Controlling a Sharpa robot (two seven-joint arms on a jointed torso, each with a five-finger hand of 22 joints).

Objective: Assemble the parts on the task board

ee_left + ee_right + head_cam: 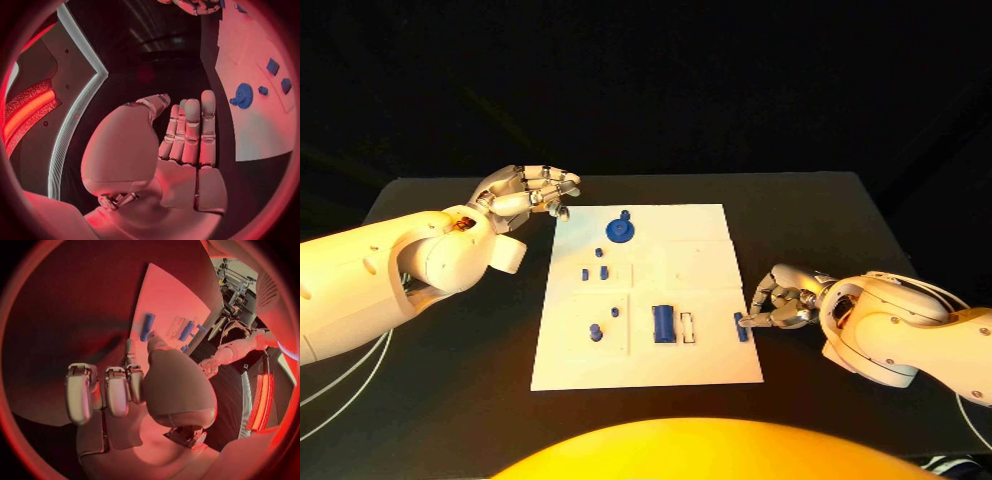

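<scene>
The left robot hand (528, 190) hangs over the desk (444, 200) just off the task board's (697, 240) far left corner, fingers apart, holding nothing. On the board lie a round blue part (620, 231) at the far end and a long blue block (664, 323) nearer. At the board's right edge, the right robot hand (783, 300) has its fingertips over a slim blue part (741, 326) lying flat.

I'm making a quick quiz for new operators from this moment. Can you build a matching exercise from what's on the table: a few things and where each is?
Things:
1. left hand
2. right hand
3. round blue part
4. long blue block

Places:
A. top of the task board
B. off the board's top left corner
C. lower middle of the board
D. at the board's right edge

Pairs: 1-B, 2-D, 3-A, 4-C
</scene>
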